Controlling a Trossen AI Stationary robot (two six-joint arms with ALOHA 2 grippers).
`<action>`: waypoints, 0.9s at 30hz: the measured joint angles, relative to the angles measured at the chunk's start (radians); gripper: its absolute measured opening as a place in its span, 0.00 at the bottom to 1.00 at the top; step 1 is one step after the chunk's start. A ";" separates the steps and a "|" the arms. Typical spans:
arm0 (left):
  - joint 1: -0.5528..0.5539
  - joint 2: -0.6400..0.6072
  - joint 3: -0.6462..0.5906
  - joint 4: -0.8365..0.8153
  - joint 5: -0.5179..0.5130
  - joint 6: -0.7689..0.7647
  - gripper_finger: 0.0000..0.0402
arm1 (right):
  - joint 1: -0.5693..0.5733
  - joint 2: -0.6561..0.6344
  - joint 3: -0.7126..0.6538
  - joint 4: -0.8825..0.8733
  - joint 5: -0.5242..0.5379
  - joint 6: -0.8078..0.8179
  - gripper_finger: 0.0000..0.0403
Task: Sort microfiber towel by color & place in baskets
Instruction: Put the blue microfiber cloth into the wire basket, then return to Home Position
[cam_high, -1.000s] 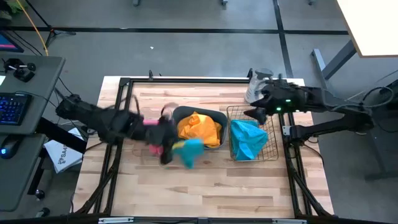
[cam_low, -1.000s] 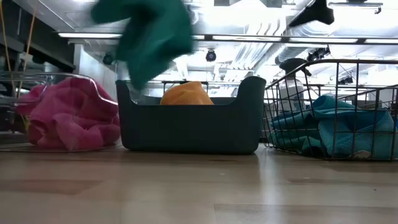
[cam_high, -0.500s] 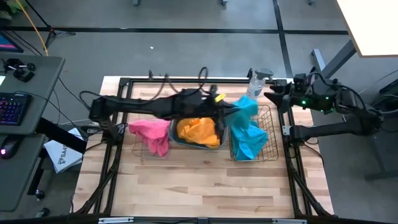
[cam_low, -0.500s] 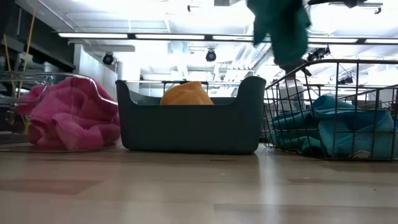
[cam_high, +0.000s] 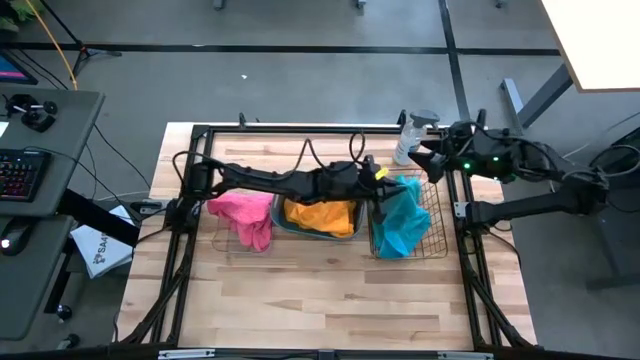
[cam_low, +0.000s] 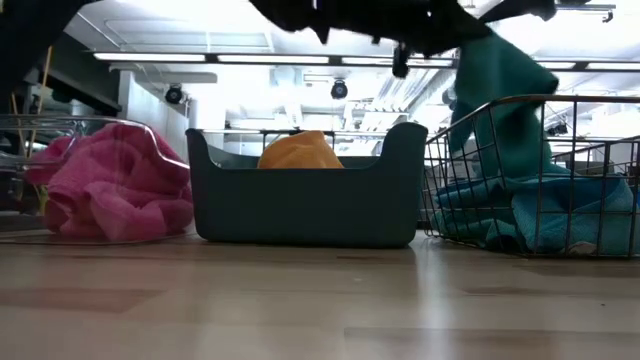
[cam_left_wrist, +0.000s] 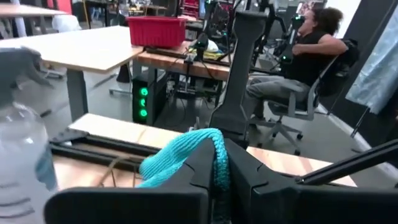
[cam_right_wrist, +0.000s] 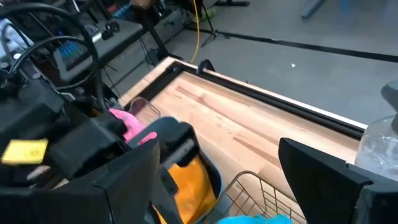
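The left gripper (cam_high: 383, 192) reaches across the dark teal tub (cam_high: 352, 226) to the near edge of the wire-mesh basket (cam_high: 438, 240); its fingers (cam_left_wrist: 205, 163) are clenched on a turquoise towel (cam_left_wrist: 180, 155), which bulges out between and above them in the left wrist view; in the low view that towel (cam_low: 497, 95) hangs down from the gripper over the basket's rim (cam_low: 520, 102), and its lower end seems to reach the turquoise towels (cam_low: 545, 205) already lying inside, though the mesh makes the contact hard to judge. Just beside the fingers, on the side away from the basket, an orange-yellow towel (cam_high: 320, 215) fills the tub; beyond that, well apart from the fingers, a hot pink towel (cam_high: 243, 214) lies heaped in the clear plastic box (cam_high: 225, 240). A clear spray bottle (cam_high: 409, 137) stands at the far edge of the table (cam_high: 330, 300), beyond the basket. The right gripper (cam_high: 428, 166) hovers next to the bottle, above the basket's far corner; its fingers (cam_right_wrist: 323, 171) are spread apart and hold nothing; the basket's wire rim (cam_right_wrist: 252, 190) lies just in front of them. A person sits in a chair (cam_left_wrist: 292, 106) in the room behind.
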 joint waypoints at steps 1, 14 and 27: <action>0.000 0.015 0.000 0.015 0.000 -0.013 0.04 | 0.000 0.010 0.000 -0.001 -0.001 0.000 0.81; -0.001 -0.016 0.000 -0.006 0.020 -0.097 0.33 | 0.000 0.034 0.000 0.074 -0.013 -0.072 0.81; 0.032 -0.395 -0.038 -0.747 0.155 0.011 0.42 | 0.000 -0.006 0.000 -0.003 -0.017 -0.086 0.81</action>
